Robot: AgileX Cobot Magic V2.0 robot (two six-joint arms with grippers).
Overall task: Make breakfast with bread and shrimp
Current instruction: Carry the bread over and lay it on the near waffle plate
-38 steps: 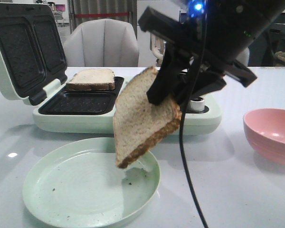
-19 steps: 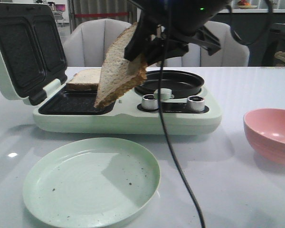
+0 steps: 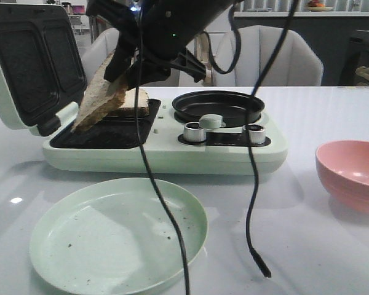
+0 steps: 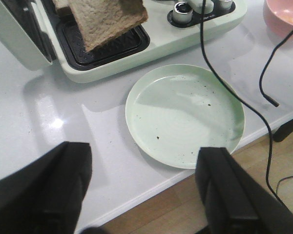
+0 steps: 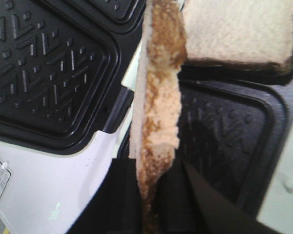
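We see one bread slice [image 3: 97, 101] tilted above the sandwich maker's [image 3: 166, 147] front grill well, pinched by our right gripper [image 5: 147, 204], second slice [image 3: 133, 101] lying in the rear well, mint plate [image 3: 117, 236] near the table's front edge, left gripper [image 4: 141, 190] spread wide, holding nothing.

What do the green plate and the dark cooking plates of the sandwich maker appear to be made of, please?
Green plate: probably glazed ceramic or melamine; smooth, pale and glossy, with soft highlights and faint concentric rings.
Cooking plates: likely cast metal with a matte black non-stick coating; embossed angular pattern and dull sheen.
Sandwich maker body: looks like satin moulded plastic.
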